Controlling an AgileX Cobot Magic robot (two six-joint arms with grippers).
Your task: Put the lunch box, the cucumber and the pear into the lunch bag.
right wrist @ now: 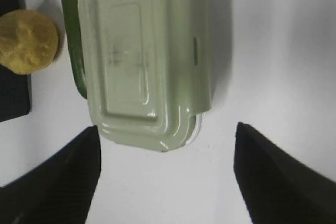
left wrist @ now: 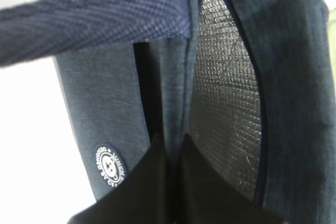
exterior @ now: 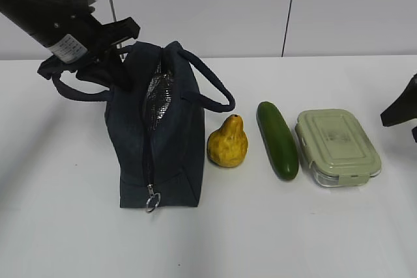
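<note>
The navy lunch bag [exterior: 159,135] stands at left with its zipper open, showing the foil lining [left wrist: 226,87]. My left gripper [exterior: 109,68] is at the bag's top left, and in the left wrist view [left wrist: 173,153] it is shut on the fabric edge of the opening. The yellow pear [exterior: 227,141], the dark green cucumber [exterior: 277,131] and the sage-lidded lunch box [exterior: 337,146] lie in a row right of the bag. My right gripper [right wrist: 167,129] is open and empty, hovering just short of the lunch box [right wrist: 142,56]'s near end.
One loop handle [left wrist: 94,19] crosses in front of the left wrist camera, and the other [exterior: 212,89] arches toward the pear. The zipper's ring pull [exterior: 152,202] hangs at the bag's front bottom. The white table [exterior: 293,226] lies under everything.
</note>
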